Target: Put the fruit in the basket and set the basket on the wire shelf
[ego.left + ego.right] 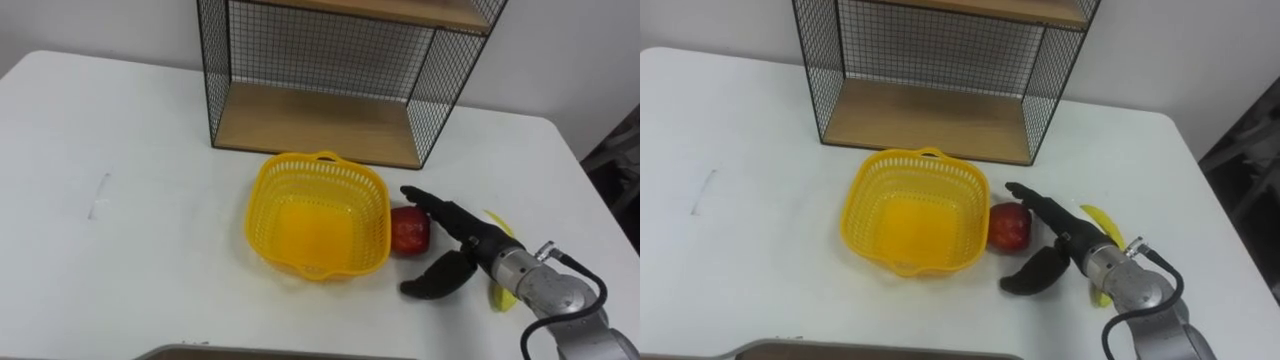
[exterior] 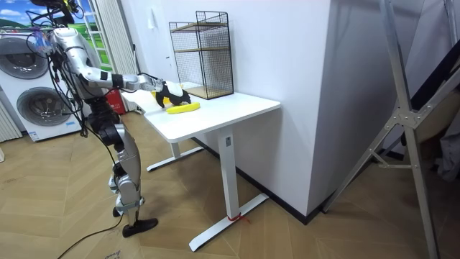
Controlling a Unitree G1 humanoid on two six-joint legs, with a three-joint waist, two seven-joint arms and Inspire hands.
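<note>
An empty yellow plastic basket sits on the white table in front of the wire shelf. A red apple lies on the table against the basket's right side. My right hand is just right of the apple, open, with straight fingers reaching past the apple's far side and the thumb spread below it. A yellow banana lies under and behind that hand, mostly hidden. In the room view I stand at the table's long front side with the right hand stretched over the banana.
The wire shelf has wooden boards and stands at the table's far edge. The table's right edge is close to my right arm. A faint mark is on the tabletop's left part.
</note>
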